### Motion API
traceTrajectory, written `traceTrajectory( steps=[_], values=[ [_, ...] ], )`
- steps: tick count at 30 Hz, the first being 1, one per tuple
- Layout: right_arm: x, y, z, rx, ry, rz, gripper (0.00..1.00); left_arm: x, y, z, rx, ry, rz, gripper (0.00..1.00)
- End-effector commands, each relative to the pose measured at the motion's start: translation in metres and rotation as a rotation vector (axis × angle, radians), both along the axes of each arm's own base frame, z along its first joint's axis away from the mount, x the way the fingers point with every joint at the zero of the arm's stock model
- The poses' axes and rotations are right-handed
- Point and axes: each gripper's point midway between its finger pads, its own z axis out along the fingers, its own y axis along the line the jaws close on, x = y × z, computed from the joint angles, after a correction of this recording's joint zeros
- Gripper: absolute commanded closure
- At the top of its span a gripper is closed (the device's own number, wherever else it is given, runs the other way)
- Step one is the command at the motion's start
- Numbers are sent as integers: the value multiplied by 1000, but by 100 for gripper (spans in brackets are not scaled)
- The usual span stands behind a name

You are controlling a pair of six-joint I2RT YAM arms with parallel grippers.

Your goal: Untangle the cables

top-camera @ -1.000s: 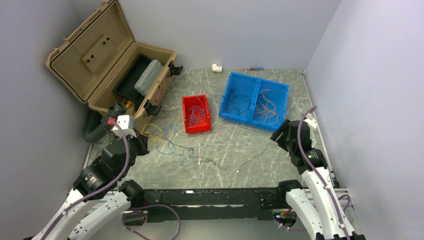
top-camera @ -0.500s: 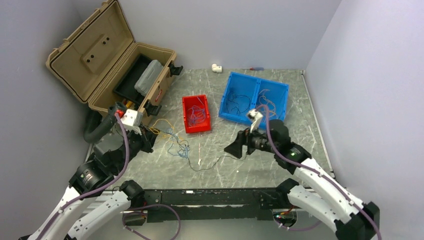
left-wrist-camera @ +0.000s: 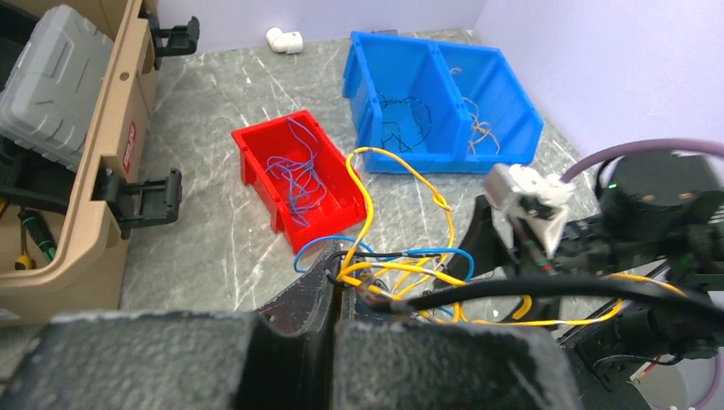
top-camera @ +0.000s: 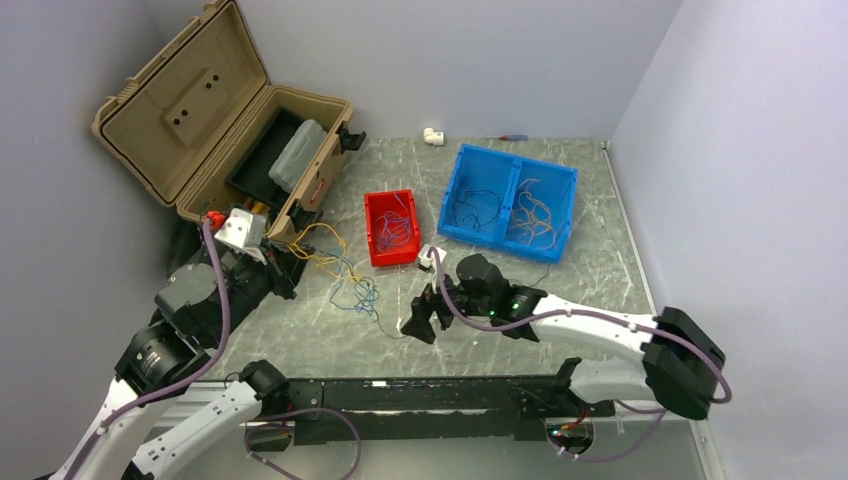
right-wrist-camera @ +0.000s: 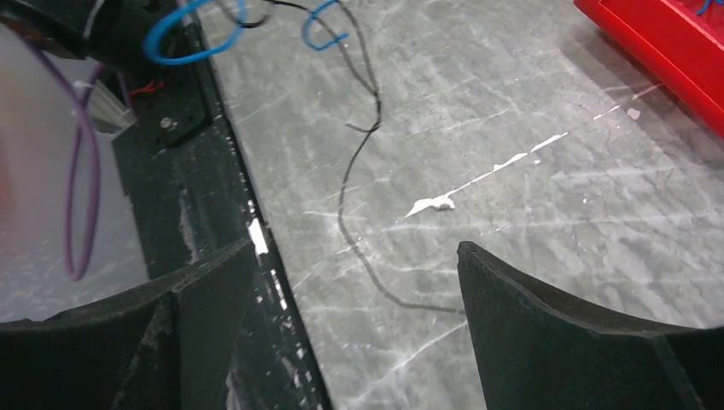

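The cables are pinched tight in the left gripper, near the red bin. The right gripper is spread wide over a black cable on the table.

Back left, a tan hard case stands with its lid thrown up, and a grey plastic organiser box sits in its black tray. Mid-table there's a small red bin, and just to its right a bigger blue bin, split into two compartments. By the back wall lies a white pipe elbow, with a small red-and-blue tool near it. All of it sits on a grey marbled tabletop, scuffed white.
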Motion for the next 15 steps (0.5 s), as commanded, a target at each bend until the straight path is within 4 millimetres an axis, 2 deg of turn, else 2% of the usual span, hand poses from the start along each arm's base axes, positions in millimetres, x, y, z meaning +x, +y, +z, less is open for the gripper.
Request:
traceTrajectory(
  steps=[1, 9, 11, 12, 14, 15],
  values=[
    [16, 34, 15, 75, -121, 17, 10, -3, -2, 28, -24, -61, -28, 100],
    [5, 63, -22, 90, -68, 54, 12, -5, 5, 36, -40, -72, 0, 100],
    [1, 69, -34, 77, -45, 69, 18, -4, 6, 36, -41, -72, 9, 100],
    [-3, 72, -38, 74, -36, 81, 30, -4, 8, 36, -39, -72, 16, 100],
    [-4, 74, -45, 63, -9, 73, 67, -2, 14, 36, -34, -67, 50, 100],
    [-4, 72, -49, 54, -1, 66, 80, 0, 18, 35, -35, -59, 77, 100]
  ],
)
